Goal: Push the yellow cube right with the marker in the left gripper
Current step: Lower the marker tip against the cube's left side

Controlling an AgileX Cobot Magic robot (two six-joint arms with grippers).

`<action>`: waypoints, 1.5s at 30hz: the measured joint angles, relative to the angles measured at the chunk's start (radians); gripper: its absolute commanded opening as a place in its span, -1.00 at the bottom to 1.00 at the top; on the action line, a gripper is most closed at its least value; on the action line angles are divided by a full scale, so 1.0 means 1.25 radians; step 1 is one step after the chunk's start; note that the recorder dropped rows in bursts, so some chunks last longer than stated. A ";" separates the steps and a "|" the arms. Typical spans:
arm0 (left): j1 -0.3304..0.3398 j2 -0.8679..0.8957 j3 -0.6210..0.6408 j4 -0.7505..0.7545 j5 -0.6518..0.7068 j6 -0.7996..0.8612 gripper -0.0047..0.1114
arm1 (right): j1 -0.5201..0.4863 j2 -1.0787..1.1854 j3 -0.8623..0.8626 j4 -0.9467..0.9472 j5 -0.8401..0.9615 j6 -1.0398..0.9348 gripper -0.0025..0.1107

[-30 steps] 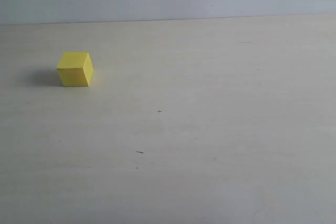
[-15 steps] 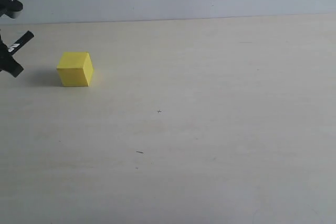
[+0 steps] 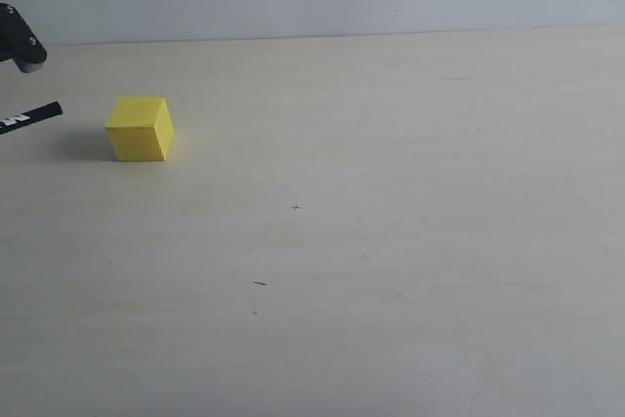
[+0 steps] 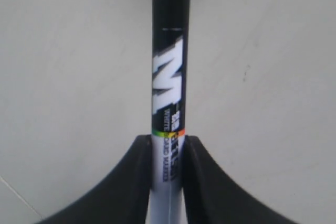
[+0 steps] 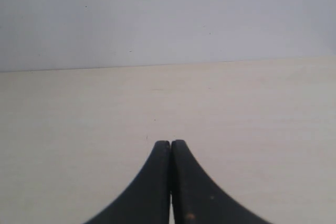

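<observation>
Two left fingers (image 4: 122, 184), one marker (image 4: 168, 77), one cube (image 3: 140, 128)

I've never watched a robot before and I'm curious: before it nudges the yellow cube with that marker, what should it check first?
1. Hold of the left gripper on the marker: ok, clamped between the jaws.
2. Tip of the marker on the left of the yellow cube: ok.
3. Tip touching the cube: not ok, a gap shows.
4. Tip level with the cube's side: cannot tell.
5. Bare table to the cube's right: ok.
6. Shut right gripper away from the cube: ok.
</observation>
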 measured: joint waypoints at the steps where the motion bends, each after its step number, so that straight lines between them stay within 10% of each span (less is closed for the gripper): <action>1: 0.002 0.000 0.000 -0.002 0.000 0.027 -0.92 | 0.000 0.000 0.000 0.000 0.000 0.000 -0.96; 29: 0.091 0.228 -0.203 -0.213 -0.081 0.611 -0.92 | 0.000 0.000 0.000 0.000 0.000 0.000 -0.96; 45: 0.093 0.255 -0.209 -0.218 -0.115 0.646 -0.92 | 0.000 0.000 0.000 0.005 0.000 0.000 -0.96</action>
